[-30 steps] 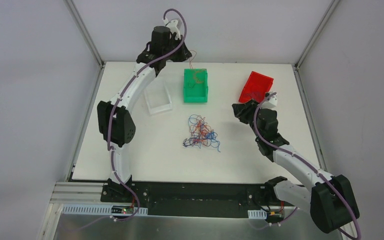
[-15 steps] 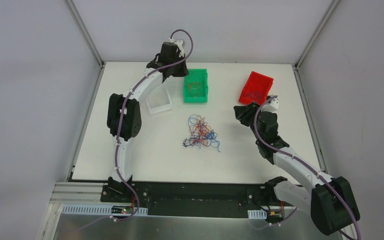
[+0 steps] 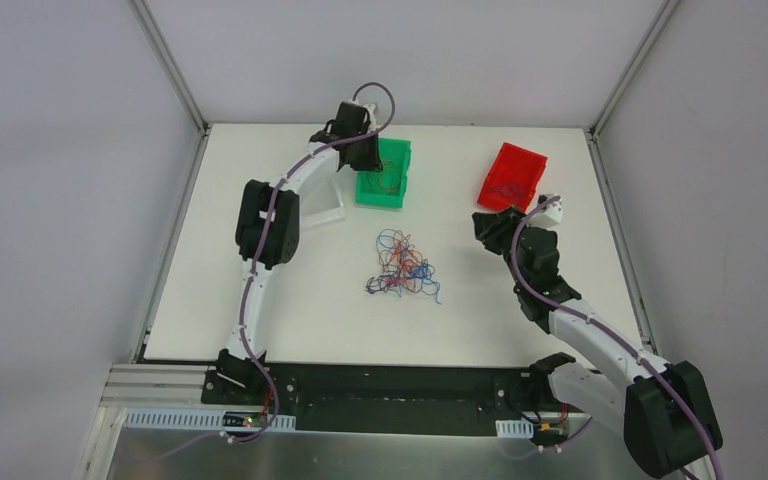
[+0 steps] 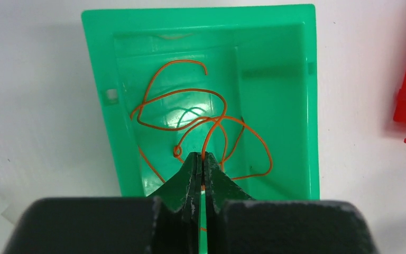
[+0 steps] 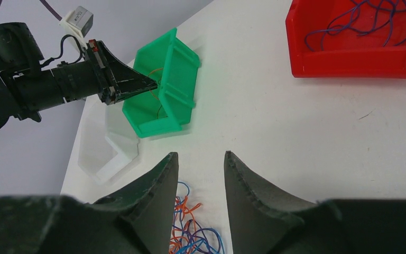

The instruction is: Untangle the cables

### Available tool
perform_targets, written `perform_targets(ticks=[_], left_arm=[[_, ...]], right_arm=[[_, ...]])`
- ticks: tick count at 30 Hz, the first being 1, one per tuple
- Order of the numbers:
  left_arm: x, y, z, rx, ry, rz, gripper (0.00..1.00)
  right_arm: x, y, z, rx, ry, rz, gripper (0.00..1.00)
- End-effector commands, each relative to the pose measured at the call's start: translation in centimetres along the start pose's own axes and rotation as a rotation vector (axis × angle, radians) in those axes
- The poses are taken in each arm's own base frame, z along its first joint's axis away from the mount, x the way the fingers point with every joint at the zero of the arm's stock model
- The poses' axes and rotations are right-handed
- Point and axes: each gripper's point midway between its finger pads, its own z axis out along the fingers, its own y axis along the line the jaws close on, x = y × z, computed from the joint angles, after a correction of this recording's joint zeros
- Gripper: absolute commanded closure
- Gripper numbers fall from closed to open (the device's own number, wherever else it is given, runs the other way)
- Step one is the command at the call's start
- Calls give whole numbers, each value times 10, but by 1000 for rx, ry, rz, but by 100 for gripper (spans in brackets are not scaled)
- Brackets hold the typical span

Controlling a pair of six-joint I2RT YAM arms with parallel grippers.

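A palm-sized knot of blue, orange-red and purple cables (image 3: 405,272) lies mid-table; its top edge shows low in the right wrist view (image 5: 195,238). My left gripper (image 3: 368,165) hangs over the green bin (image 3: 392,186), shut on a thin orange wire (image 4: 201,114) that coils inside the bin (image 4: 100,63); the jaw tips (image 4: 201,157) pinch one strand. My right gripper (image 3: 482,222) hovers right of the knot, open (image 5: 201,155), with nothing between its fingers.
A red bin (image 3: 510,178) at the back right holds blue and purple wires (image 5: 370,18). A clear bin (image 3: 320,205) stands left of the green one. The left arm arches over the table's left side.
The left gripper moved almost straight down, bringing the orange wire into the green bin, and the bin turned slightly. The right arm drifted a little toward the near side.
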Motion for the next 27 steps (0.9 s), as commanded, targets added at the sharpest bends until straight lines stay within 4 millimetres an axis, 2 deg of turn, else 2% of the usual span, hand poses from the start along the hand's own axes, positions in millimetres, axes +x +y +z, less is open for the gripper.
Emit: perform_targets(ticks=[1, 2, 9, 12, 16, 18, 21, 23, 24, 27], left_arm=[[-30, -24, -19, 73, -52, -16, 100], [-35, -28, -24, 80, -62, -16, 97], [-66, -51, -73, 125, -131, 6, 62], [-69, -59, -94, 137, -137, 10, 41], [-62, -66, -131, 148, -125, 21, 26], [-49, -71, -152, 154, -109, 32, 21], [-11, -77, -182, 182, -59, 74, 12], [21, -83, -203, 212, -20, 104, 8], [45, -81, -207, 207, 15, 110, 7], [91, -82, -222, 180, 54, 153, 7]], right_arm=[[-19, 8, -2, -26, -78, 10, 60], [-19, 7, -2, -24, -78, 10, 60], [-15, 5, 0, -16, -66, 6, 60], [-15, 5, 0, -19, -62, 4, 60], [-10, 6, 1, -27, -40, 1, 59], [-6, 8, 2, -36, -17, 1, 59], [5, 11, 3, -53, 37, -5, 57], [13, 18, 2, -85, 91, -12, 54], [21, 22, 0, -108, 140, -15, 52], [47, 32, -10, -189, 276, -3, 48]])
